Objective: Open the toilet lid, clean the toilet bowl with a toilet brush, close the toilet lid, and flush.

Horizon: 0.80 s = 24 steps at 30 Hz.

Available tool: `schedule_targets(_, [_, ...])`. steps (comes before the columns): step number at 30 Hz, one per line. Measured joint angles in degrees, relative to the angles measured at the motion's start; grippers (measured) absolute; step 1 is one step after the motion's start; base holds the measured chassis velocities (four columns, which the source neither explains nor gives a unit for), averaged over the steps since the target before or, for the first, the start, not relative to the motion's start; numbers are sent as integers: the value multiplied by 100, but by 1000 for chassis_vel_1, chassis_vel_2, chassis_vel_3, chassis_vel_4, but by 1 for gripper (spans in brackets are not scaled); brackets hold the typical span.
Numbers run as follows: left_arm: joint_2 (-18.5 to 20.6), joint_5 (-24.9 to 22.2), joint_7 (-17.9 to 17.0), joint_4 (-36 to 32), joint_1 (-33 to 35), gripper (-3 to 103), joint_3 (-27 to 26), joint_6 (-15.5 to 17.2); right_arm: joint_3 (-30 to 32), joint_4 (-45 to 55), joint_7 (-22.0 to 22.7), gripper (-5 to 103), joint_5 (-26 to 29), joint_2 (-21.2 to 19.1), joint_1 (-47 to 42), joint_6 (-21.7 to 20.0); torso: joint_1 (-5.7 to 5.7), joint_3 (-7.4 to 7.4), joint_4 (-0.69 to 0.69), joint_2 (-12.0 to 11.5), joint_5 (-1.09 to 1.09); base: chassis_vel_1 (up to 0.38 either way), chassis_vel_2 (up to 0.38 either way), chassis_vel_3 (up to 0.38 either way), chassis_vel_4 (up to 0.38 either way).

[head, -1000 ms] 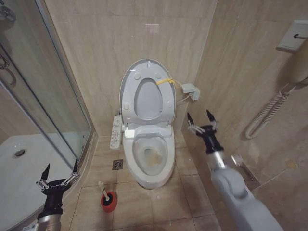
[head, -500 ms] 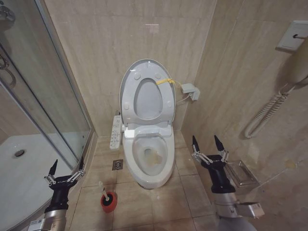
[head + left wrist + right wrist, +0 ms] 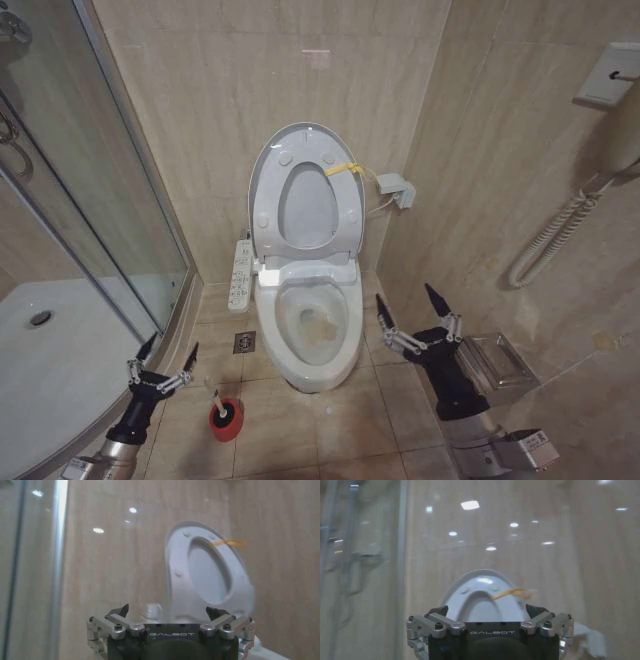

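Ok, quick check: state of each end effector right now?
Left end effector: open, holding nothing, low beside the slim whitish-handled toilet brush.
Right end effector: open, holding nothing, right of the white ceramic toilet bowl.

The tiled floor [image 3: 330, 420] carries the toilet bowl [image 3: 312, 345] and a red holder cup [image 3: 226, 419].

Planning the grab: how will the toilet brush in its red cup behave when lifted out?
The toilet brush looks slim and light. Its handle leans in the red cup, so it probably sits loose. The small cup may tip or lift along. The left tool hangs open beside it.
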Motion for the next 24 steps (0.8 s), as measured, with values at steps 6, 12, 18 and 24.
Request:
schedule_targets(6, [60,74,641,685,-211,100,-57,-149,215,-441,-871,100,72,-210,331,385,0,0,1,0,2,0,0,0,0])
schedule_targets(12, [-25,428,656,1254,-219,100,-6,-272,291,-948,-1571,100,162,-111,582,831,0,0,2,0,0,0,0,0,0])
schedule_targets(18, [-46,804,739,1758,-411,100,118,-319,199,-1311,-1778,100,361,-99,817,1018,0,0,1,0,1,0,0,0,0])
schedule_targets(24, [-233,949,269,2455,-774,100,483,-373,142,-1651,-1895,100,1019,-366,1112,1051,0,0,1,-1,2,0,0,0,0])
